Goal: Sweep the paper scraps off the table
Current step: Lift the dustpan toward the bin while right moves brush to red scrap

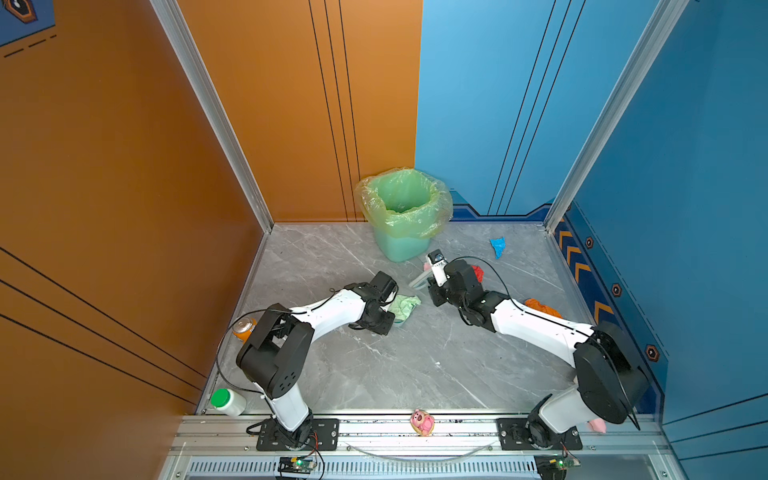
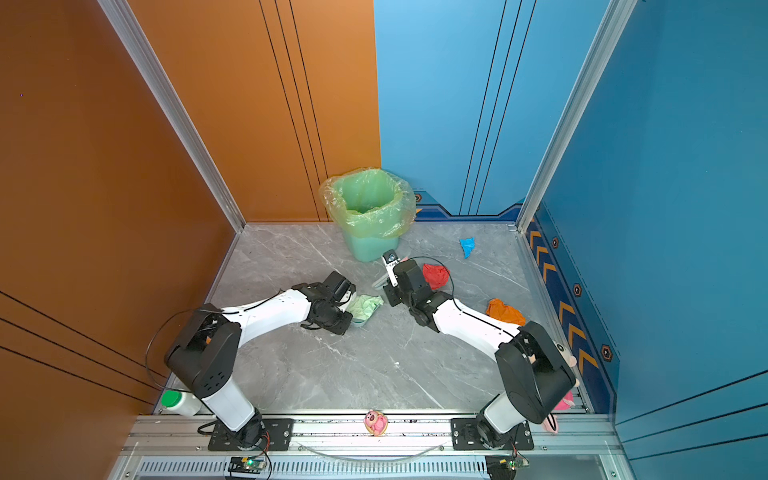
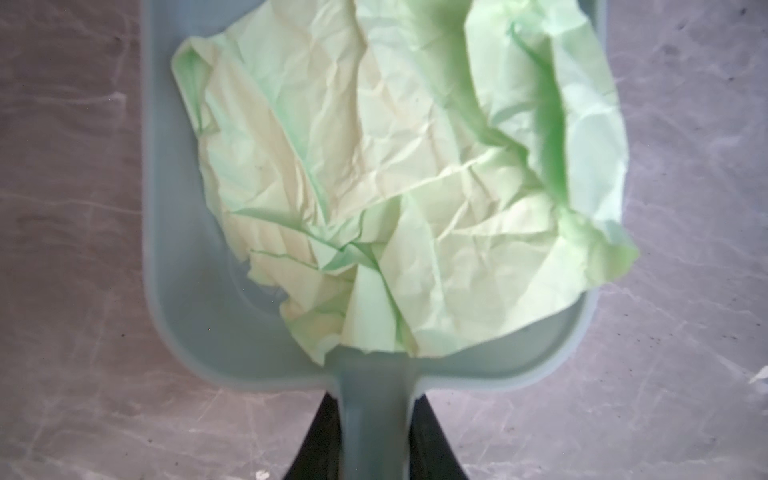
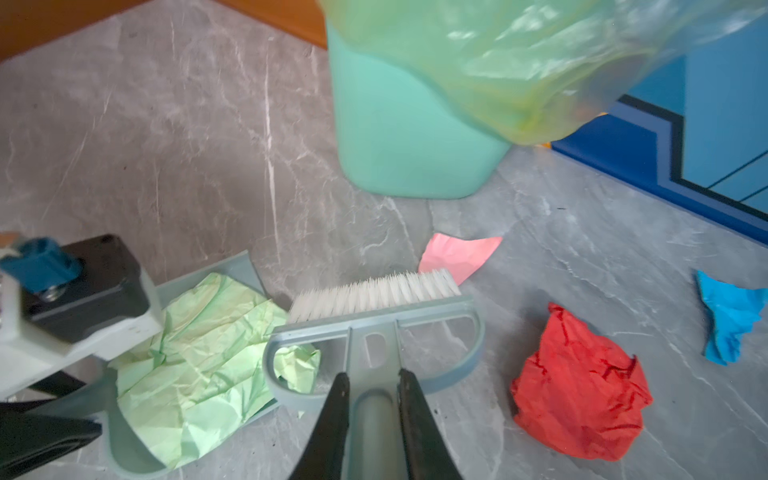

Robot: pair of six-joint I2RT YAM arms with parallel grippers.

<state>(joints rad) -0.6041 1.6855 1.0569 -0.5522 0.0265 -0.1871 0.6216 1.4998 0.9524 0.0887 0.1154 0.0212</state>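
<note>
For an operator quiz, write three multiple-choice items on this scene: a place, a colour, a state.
1. The crumpled light green paper scrap lies: A in the pale blue plastic dustpan; B in the bin; C on the rail.
2. The bristles of the pale blue plastic brush are: A black; B white; C red.
3. The right end effector is: A open; B shut on the brush; C out of view.
Key: A, it lies in the pan; B, white tufts; B, fingers clamp the handle.
</note>
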